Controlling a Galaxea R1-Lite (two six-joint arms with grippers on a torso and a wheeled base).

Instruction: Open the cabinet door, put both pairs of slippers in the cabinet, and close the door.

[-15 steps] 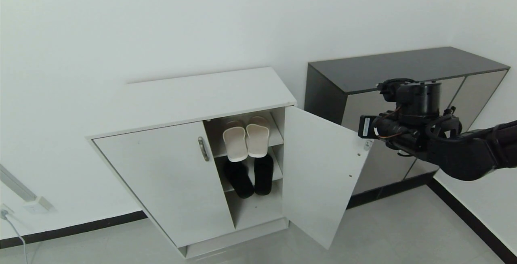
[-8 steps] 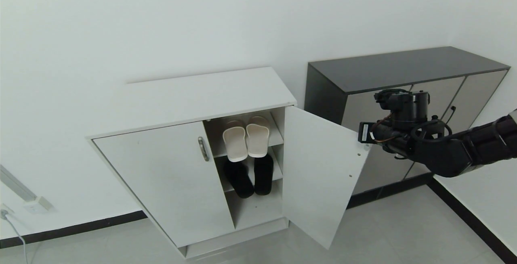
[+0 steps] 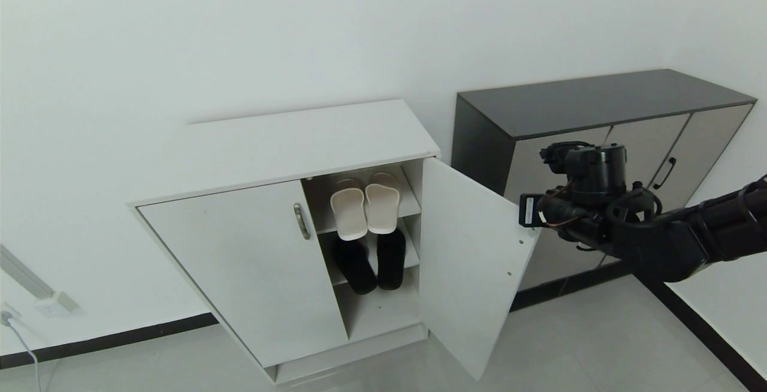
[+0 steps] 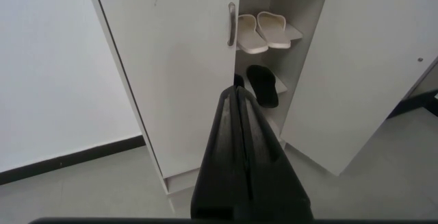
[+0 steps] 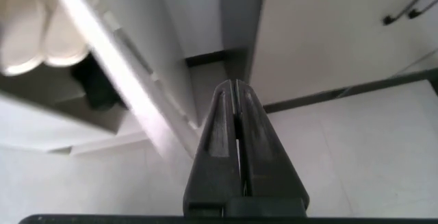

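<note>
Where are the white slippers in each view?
Head view: white slippers on the upper shelf, right of the handle.
Left wrist view: same shelf, beside that handle.
Right wrist view: blurred, beyond the open door.
Shared landmark: black slippers one shelf below.

head: above, down onto cabinet [image 3: 287,152] | wrists: nearer, both toward open door [image 3: 473,260] | shared: white slippers [image 3: 365,206]

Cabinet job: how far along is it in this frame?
Done: the white slippers and black slippers lie on shelves inside the cabinet. In hand: the right hand, shut, is at the free edge of the open right door. Left: swinging that door shut.
</note>
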